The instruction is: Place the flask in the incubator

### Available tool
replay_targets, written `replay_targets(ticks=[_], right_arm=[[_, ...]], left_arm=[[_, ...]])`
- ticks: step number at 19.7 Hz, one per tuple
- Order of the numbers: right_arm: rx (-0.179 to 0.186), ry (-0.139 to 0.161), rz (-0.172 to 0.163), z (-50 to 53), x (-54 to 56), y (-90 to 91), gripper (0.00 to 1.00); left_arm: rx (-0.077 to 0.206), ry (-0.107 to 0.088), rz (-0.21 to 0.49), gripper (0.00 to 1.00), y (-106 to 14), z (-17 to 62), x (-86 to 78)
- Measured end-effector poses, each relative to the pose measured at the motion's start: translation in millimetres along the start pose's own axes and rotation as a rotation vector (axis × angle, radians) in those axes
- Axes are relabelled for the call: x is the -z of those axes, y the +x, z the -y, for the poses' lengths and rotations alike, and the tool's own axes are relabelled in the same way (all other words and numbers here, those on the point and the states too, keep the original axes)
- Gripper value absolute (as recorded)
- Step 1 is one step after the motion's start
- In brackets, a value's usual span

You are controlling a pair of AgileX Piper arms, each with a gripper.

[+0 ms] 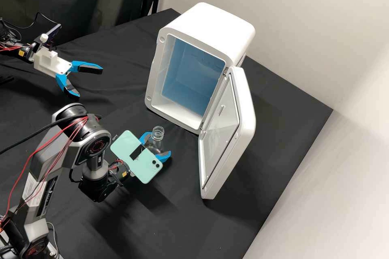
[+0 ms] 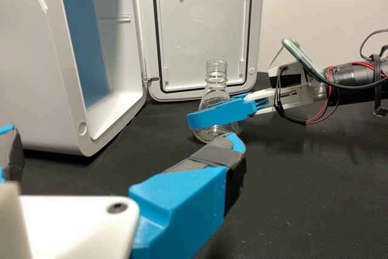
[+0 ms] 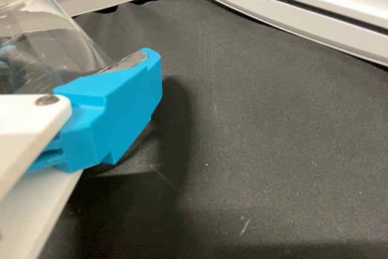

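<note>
A clear glass flask (image 1: 157, 136) stands upright on the black bench in front of the white incubator (image 1: 210, 28). The incubator's door (image 1: 229, 125) hangs wide open and shows the blue inside (image 1: 190, 77). My right gripper (image 1: 156, 146) is shut on the flask, one blue finger on each side of its lower body. In the right wrist view one finger (image 3: 109, 107) presses against the glass (image 3: 42, 47). The left wrist view shows the flask (image 2: 216, 98) with a right finger (image 2: 221, 113) across it. My left gripper (image 1: 89, 81) hovers open and holds nothing, well to the left of the incubator (image 2: 60, 71).
A mint-green phone (image 1: 135, 156) is mounted on the right arm's wrist. The bench's right edge (image 1: 283, 194) runs close past the open door (image 2: 200, 28). Open black bench lies between the two arms and in front of the incubator.
</note>
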Motion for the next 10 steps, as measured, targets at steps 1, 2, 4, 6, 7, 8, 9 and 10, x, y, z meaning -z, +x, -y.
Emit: replay_targets(ticks=[1, 2, 4, 6, 7, 8, 9, 10], right_arm=[[0.0, 0.0, 0.0, 0.0, 0.0, 0.0, 0.0], [0.0, 0.0, 0.0, 0.0, 0.0, 0.0, 0.0], [-0.003, -0.001, 0.0, -1.6, 1.1, -0.6, 0.0], [-0.023, -0.002, -0.004, -8.7, 3.5, -5.0, 0.0], [-0.044, -0.002, -0.008, -14.5, 5.1, -8.7, 0.0], [-0.068, -0.002, -0.014, -21.2, 6.9, -14.1, 0.0], [-0.098, -0.005, -0.026, -28.8, 10.0, -19.7, 0.0], [-0.128, -0.006, -0.038, -36.1, 13.1, -25.2, 0.0]], left_arm=[[0.0, 0.0, 0.0, 1.0, 0.0, 0.0, 0.0], [0.0, 0.0, 0.0, 1.0, 0.0, 0.0, 0.0], [0.0, 0.0, 0.0, 1.0, 0.0, 0.0, 0.0], [0.0, 0.0, 0.0, 1.0, 0.0, 0.0, 0.0], [0.0, 0.0, 0.0, 1.0, 0.0, 0.0, 0.0], [0.0, 0.0, 0.0, 1.0, 0.0, 0.0, 0.0], [0.0, 0.0, 0.0, 1.0, 0.0, 0.0, 0.0], [0.0, 0.0, 0.0, 1.0, 0.0, 0.0, 0.0]])
